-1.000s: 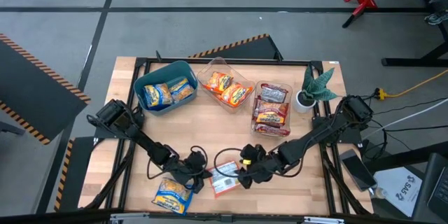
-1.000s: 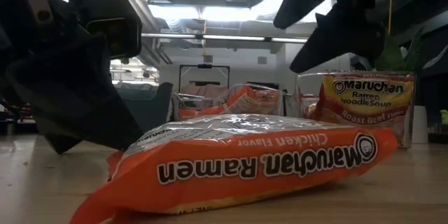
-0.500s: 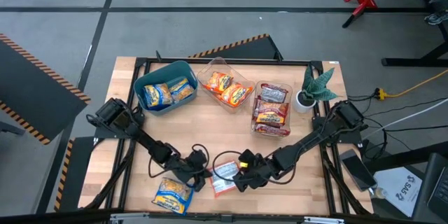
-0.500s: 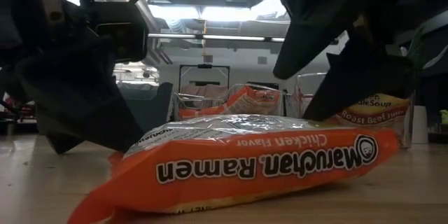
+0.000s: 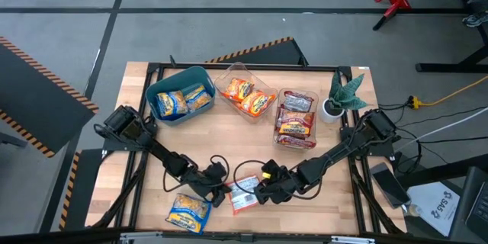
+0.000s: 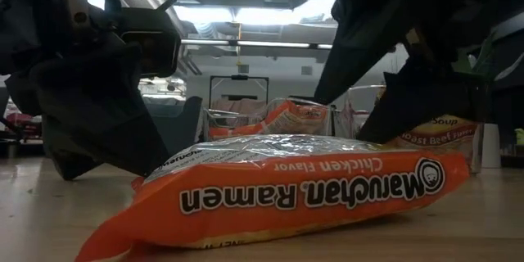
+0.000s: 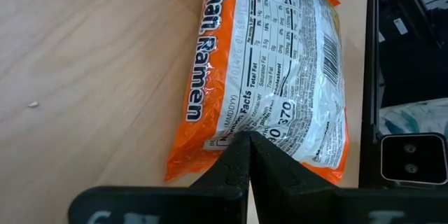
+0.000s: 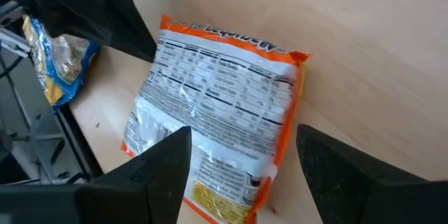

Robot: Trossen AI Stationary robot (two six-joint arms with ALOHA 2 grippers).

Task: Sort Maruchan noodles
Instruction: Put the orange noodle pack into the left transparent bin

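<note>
One orange Maruchan packet [image 5: 244, 196] lies flat, back side up, near the table's near edge [image 6: 286, 188]. My left gripper [image 5: 220, 192] is shut, and its tips [image 7: 246, 141] sit at the packet's left end. My right gripper [image 5: 262, 191] is open low over the packet's right end, one finger on each side of it [image 8: 245, 131]. A blue-yellow packet [image 5: 188, 212] lies flat at the near edge, left of the orange one. More packets sit sorted in the teal bin [image 5: 156, 88] and two clear containers [image 5: 245, 72] [image 5: 279, 139]. My left gripper's shut fingertips [image 7: 238, 155] lie at the short left end of the orange packet [image 7: 210, 147], slanting down from the table's left. I cannot tell whether they touch it. The packet lies flat on the table.
A small potted plant [image 5: 340, 96] stands at the far right, beside the red-packet container. Black frame rails [image 5: 137, 187] run along the table's sides. Bare wood [image 5: 229, 145] lies between the containers and the grippers.
My right gripper has moved down and toward the table's left, closing on the orange packet's right end, its fingers still open. The packet and the left gripper have stayed in place.
</note>
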